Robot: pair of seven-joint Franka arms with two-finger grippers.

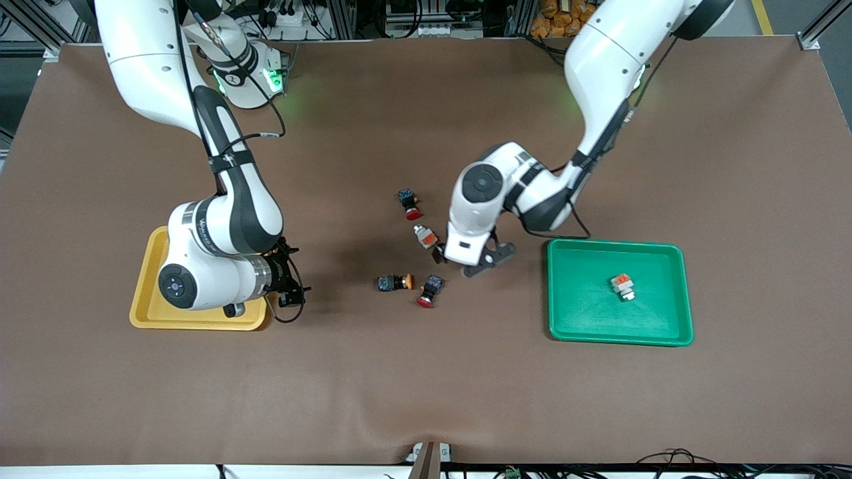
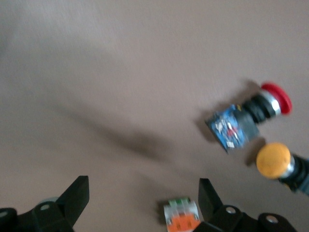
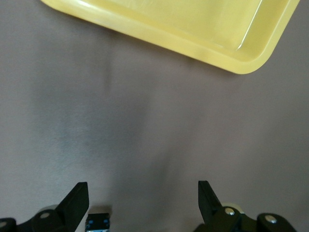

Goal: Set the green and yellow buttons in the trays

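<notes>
My left gripper (image 1: 466, 261) (image 2: 144, 198) hangs open, low over the table's middle. A white-and-orange green button (image 1: 425, 236) (image 2: 182, 217) lies between its fingers, close to one of them. Another green button (image 1: 622, 286) rests in the green tray (image 1: 586, 309). A dark yellow button with an orange cap (image 1: 394, 283) (image 2: 273, 161) lies nearer the front camera. My right gripper (image 1: 291, 279) (image 3: 144, 198) is open beside the yellow tray (image 1: 150, 299) (image 3: 193, 24), which the right arm mostly hides. A dark blue switch body (image 3: 98, 223) shows by one right finger, its cap hidden.
Two dark switches with red caps lie on the brown table cover: one (image 1: 409, 203) toward the robots' bases, the other (image 1: 429, 291) (image 2: 251, 118) beside the yellow button. The trays sit at either end of this cluster.
</notes>
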